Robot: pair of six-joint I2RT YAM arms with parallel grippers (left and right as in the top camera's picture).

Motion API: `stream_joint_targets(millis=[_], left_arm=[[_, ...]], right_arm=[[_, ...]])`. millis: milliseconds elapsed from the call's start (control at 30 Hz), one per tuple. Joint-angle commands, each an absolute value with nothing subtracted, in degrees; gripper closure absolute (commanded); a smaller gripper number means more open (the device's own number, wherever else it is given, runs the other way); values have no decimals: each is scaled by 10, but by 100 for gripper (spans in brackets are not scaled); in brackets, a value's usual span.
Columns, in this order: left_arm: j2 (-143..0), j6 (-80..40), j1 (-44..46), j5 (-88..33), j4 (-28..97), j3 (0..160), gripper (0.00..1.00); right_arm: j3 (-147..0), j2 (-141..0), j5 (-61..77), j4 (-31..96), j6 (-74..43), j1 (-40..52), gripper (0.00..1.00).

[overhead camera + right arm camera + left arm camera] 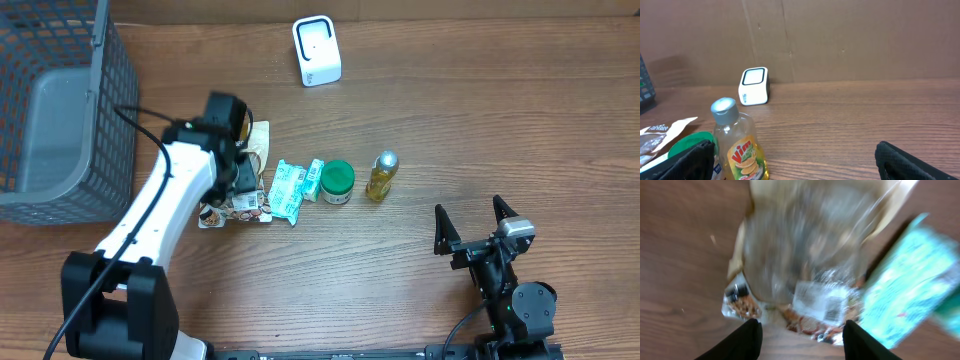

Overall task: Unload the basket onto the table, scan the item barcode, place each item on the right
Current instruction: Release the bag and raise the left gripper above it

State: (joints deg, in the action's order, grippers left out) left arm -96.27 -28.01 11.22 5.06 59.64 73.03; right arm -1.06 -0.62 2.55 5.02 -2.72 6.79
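Observation:
A clear snack packet with a tan top lies on the wooden table left of centre. In the left wrist view the packet is blurred, and a white barcode label shows on its near end. My left gripper hangs right over it. That gripper is half open, with bare table and the packet's near edge showing between its fingers. The white scanner stands at the back and also shows as the scanner in the right wrist view. My right gripper rests open and empty at the front right, seen as from its own wrist.
A teal packet lies against the snack packet's right side, seen again as the teal packet. Further right stand a green-lidded jar and a yellow Vim bottle, the same bottle. A grey mesh basket fills the back left.

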Motion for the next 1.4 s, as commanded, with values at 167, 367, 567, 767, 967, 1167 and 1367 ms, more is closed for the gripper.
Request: stream_joint_targets(millis=[167, 367, 567, 767, 967, 1167, 1367], left_arm=[[-960, -268, 44, 55, 611, 912, 0], [-960, -268, 38, 55, 609, 911, 0], [-960, -268, 38, 55, 609, 911, 0], [-960, -268, 38, 55, 609, 911, 0], [-960, -268, 38, 55, 609, 911, 1], [-960, -268, 38, 55, 609, 911, 0], [-960, -268, 38, 55, 609, 911, 0]], right_arm=[[-4, -2, 23, 47, -23, 66, 0], [-4, -2, 23, 47, -23, 66, 0], [-4, -2, 23, 47, -23, 66, 0], [-4, -2, 23, 47, -23, 66, 0], [-4, -2, 23, 47, -23, 66, 0], [-4, -2, 23, 47, -23, 66, 0], [-4, -2, 23, 47, -23, 66, 0]])
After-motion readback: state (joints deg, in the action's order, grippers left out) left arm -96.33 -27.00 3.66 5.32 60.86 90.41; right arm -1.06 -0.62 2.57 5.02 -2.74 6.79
